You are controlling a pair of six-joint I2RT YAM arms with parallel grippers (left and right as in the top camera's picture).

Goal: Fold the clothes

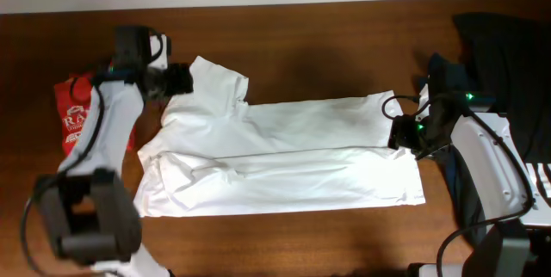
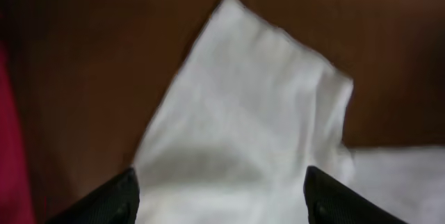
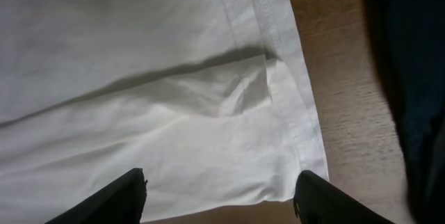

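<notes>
The white T-shirt (image 1: 284,152) lies flat across the middle of the table, its front long side folded in, one sleeve sticking out at the upper left. My left gripper (image 1: 178,80) is open just above that sleeve (image 2: 250,106), fingers either side of the cloth. My right gripper (image 1: 401,131) is open over the shirt's right hem (image 3: 292,113), holding nothing. A red bag with white lettering (image 1: 76,113) lies at the far left under my left arm. Dark clothes (image 1: 499,53) are piled at the far right.
Bare wooden table (image 1: 327,53) runs behind the shirt and along the front edge. A dark navy garment (image 3: 410,78) lies close to the right of the white hem. A pale wall strip runs along the back.
</notes>
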